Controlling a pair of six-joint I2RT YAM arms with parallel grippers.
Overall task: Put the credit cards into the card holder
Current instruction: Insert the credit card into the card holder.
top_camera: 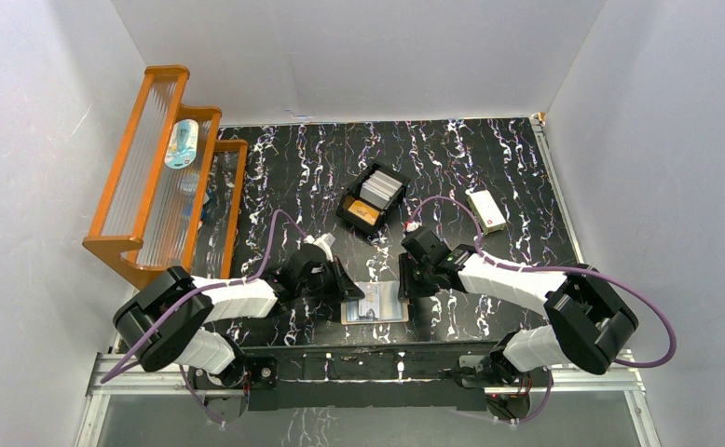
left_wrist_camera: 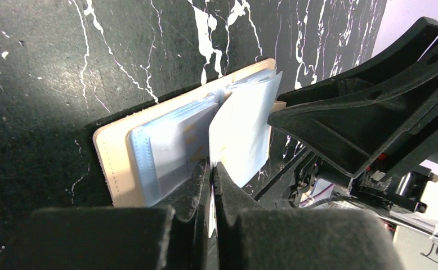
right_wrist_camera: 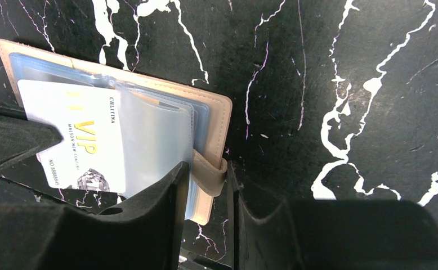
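Note:
The tan card holder lies open on the black marble table near the front edge, its clear sleeves facing up. My left gripper is shut on a white credit card, held edge-on over the sleeves. In the right wrist view this card carries gold VIP lettering and lies partly over the sleeves. My right gripper straddles the holder's right edge, its jaws part open around the snap tab. More credit cards sit in a black tray.
The black divided tray stands behind the holder, with an orange card in its near part. A white box with a red mark lies to the right. An orange wooden rack stands at the back left. White walls enclose the table.

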